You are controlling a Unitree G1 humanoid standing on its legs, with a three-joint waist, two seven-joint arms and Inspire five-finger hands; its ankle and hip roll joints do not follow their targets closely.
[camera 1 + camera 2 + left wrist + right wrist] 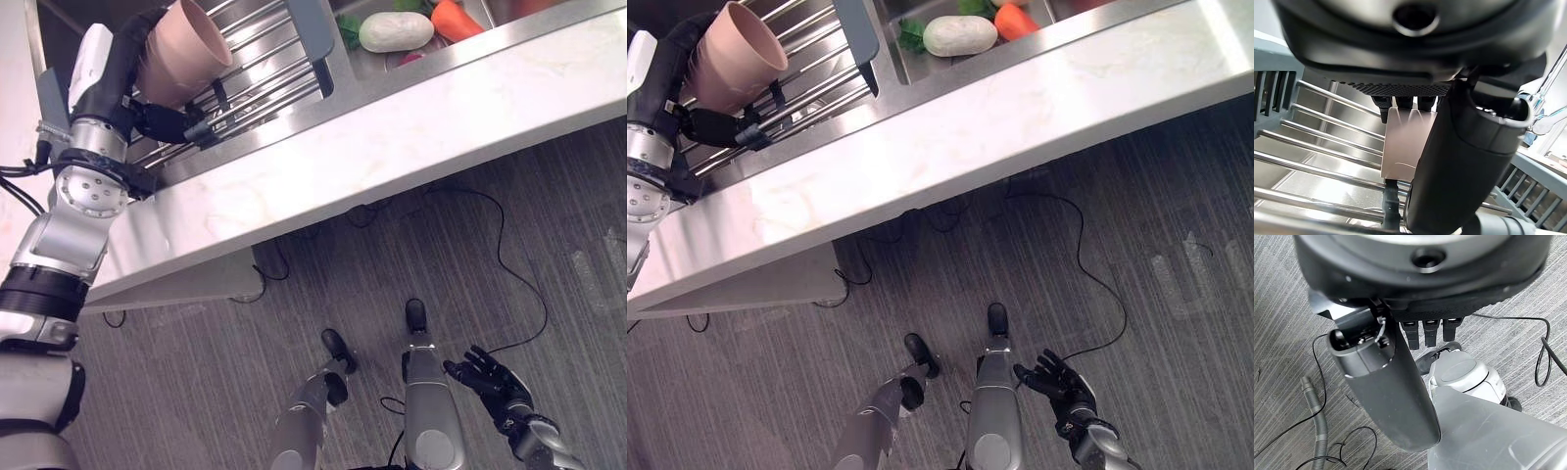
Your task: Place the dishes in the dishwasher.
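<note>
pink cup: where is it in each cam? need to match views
Left eye view: pink cup at upper left, tilted, held by the left hand over the metal rack.
Right eye view: the cup at upper left, over the same rack.
Left wrist view: the cup mid-frame, between fingers and thumb.
Right wrist view: floor, not the cup.
Shared landmark: the rack's bars.

Head stereo downward; wrist views close-up.
</note>
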